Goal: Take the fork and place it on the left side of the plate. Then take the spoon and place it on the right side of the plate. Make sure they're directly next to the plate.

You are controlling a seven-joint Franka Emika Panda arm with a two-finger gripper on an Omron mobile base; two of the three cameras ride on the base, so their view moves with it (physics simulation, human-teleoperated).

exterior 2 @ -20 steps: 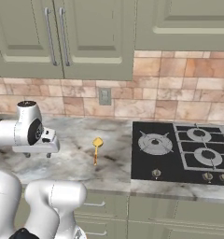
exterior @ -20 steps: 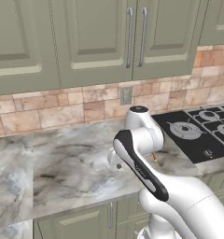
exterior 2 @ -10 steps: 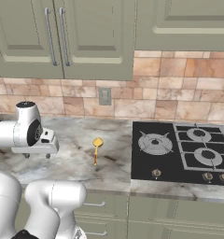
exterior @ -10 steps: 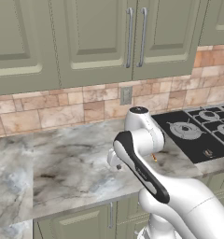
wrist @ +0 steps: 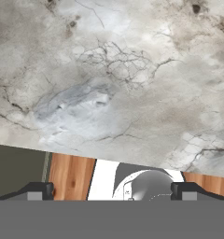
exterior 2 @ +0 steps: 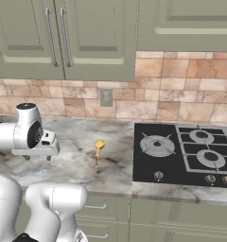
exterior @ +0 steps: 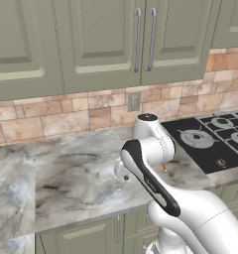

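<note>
Marble desk spans the middle of the right base view, black stove at right, white arm's jaws at left edge spread fully wide and empty over the desk, small orange-yellow spoon lying centre-frame between jaws and stove.

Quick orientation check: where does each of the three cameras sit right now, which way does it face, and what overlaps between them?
Left base view: behind the arm's left, facing the counter, cabinets and stove; the white arm rises from lower right.
Right base view: behind the arm's right, facing the same counter, the spoon left of the stove; the open pincer hangs over the marble.
Hand view: on the hand, looking down at bare marble and the counter's front edge; both fingertips show wide apart.
Shared: both base views show stove, backsplash outlet and cabinets.
</note>
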